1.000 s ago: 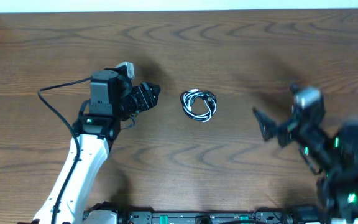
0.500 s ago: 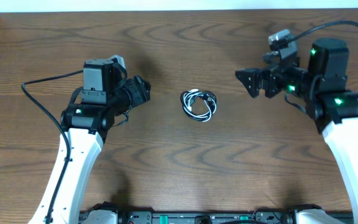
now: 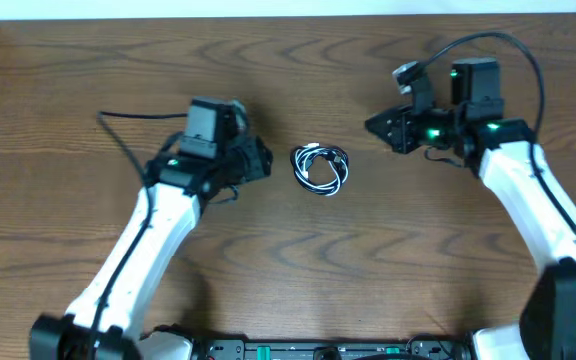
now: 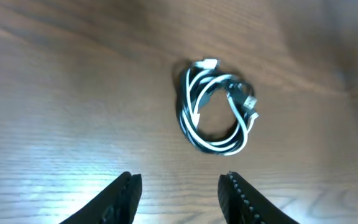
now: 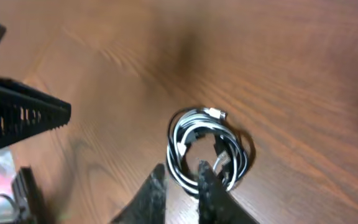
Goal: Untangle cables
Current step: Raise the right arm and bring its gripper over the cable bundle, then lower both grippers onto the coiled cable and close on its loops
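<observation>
The brown wood-grain counter (image 3: 288,260) fills the overhead view, with a pale strip (image 3: 288,8) along its far edge. The left arm (image 3: 158,240) reaches in from the lower left and the right arm (image 3: 528,200) from the right. Each carries a thick black wire, one looping out beside the left arm (image 3: 133,118) and one arching over the right (image 3: 498,42).

The left claw (image 3: 261,160) points at the middle of the counter. In its own wrist view the left claw (image 4: 179,180) is released, its two fingers apart with bare wood showing between them. The right claw (image 3: 373,125) faces it from the other side. In the right wrist view the right claw (image 5: 179,174) has its fingers drawn nearly together, a thin slit between them, grasping nothing. A toothed finger of the left claw (image 5: 23,118) shows at that picture's left edge.

The cables (image 3: 320,168) lie flat on the counter between the two claws, apart from both, with bare wood on either side. They form one small coil (image 4: 216,115): the white cord (image 4: 219,146) and the black cord (image 4: 184,115) loop together. A small plug end (image 4: 209,63) sticks out at the coil's rim.
</observation>
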Tool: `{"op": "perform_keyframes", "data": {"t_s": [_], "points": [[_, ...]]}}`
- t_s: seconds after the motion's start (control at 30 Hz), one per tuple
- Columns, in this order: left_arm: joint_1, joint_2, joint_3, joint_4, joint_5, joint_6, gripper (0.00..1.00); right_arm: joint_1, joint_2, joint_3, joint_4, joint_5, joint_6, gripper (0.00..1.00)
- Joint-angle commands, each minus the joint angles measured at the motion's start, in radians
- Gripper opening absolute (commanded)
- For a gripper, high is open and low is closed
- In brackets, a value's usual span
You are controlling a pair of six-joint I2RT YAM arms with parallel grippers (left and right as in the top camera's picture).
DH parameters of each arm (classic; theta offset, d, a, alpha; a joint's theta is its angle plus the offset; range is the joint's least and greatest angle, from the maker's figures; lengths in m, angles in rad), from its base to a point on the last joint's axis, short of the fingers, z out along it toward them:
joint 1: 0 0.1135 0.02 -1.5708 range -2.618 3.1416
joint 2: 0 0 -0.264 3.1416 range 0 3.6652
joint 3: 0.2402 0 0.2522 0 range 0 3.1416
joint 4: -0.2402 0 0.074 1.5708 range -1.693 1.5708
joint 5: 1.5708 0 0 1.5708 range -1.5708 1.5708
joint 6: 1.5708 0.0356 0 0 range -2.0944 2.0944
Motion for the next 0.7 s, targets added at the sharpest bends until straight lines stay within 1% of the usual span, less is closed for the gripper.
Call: {"op": "perform_keyframes", "data": {"t_s": [0.0,0.13,0.2,0.27,0.3,0.37,0.43,0.57,0.67], "points": [[-0.025,0.089,0.001,0.001,-0.014,-0.055,0.45,0.032,0.067,0.019,0.024,-0.007,0.019,0.2],[-0.031,0.161,0.001,0.022,-0.014,-0.113,0.45,0.069,0.142,0.019,0.037,0.097,0.026,0.21],[-0.032,0.191,0.001,0.04,-0.013,-0.144,0.44,0.09,0.185,0.019,0.022,0.157,0.08,0.23],[-0.036,0.218,0.001,0.053,0.006,-0.197,0.44,0.107,0.224,0.019,0.006,0.162,0.133,0.24],[-0.04,0.228,0.001,0.059,0.021,-0.211,0.44,0.116,0.243,0.019,0.002,0.161,0.154,0.27],[-0.05,0.246,0.001,0.08,0.042,-0.215,0.44,0.133,0.269,0.019,0.008,0.164,0.158,0.28],[-0.06,0.256,0.001,0.096,0.034,-0.213,0.44,0.144,0.283,0.019,0.024,0.18,0.158,0.29],[-0.082,0.288,0.001,0.114,-0.04,-0.215,0.44,0.163,0.291,0.019,0.014,0.279,0.214,0.3],[-0.097,0.319,0.001,0.138,-0.041,-0.214,0.44,0.181,0.291,0.019,0.016,0.317,0.222,0.32]]}}
